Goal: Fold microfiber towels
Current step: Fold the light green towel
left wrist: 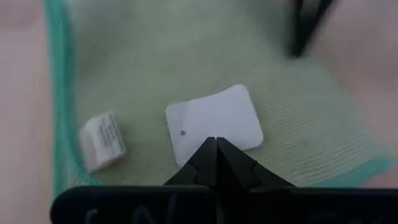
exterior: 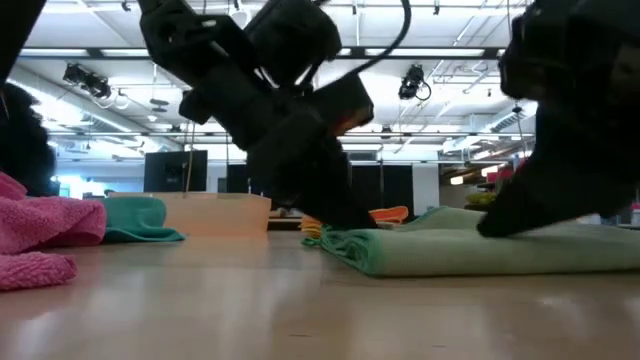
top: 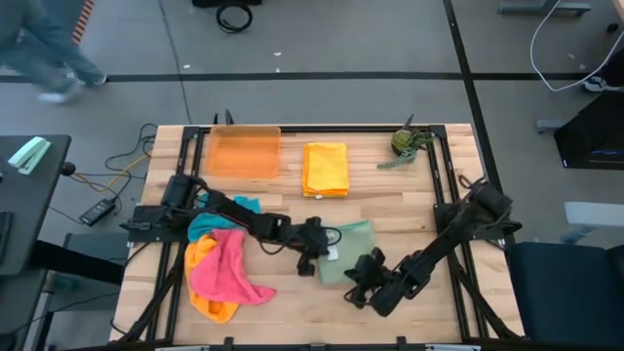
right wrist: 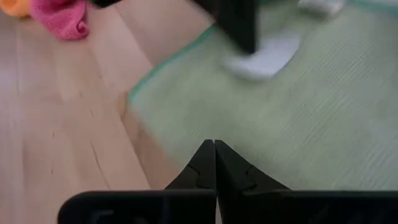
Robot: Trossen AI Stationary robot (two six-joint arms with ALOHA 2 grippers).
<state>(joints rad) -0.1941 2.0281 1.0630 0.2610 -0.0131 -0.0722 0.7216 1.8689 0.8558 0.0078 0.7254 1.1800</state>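
Two hands sit closed on the green towel [top: 349, 255] at mid-desk [top: 409, 210], neither pinching cloth. Left hand [left wrist: 216, 144] rests its tip at a white tag [left wrist: 214, 121]; right hand [right wrist: 214, 149] hangs over the towel's near edge. Pink towel [top: 226, 265], orange towel [top: 203, 255] and teal towel [top: 214, 219] lie heaped at left; a folded yellow towel [top: 326, 168] lies beside the tray [top: 244, 151].

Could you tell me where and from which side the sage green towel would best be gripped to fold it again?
Probably at a free corner of the sage green towel, pinching from above. It lies flat on the table, so only its teal-stitched edges offer a lip. The shut left gripper sits at its left side by the white tag and the shut right gripper at its near edge.
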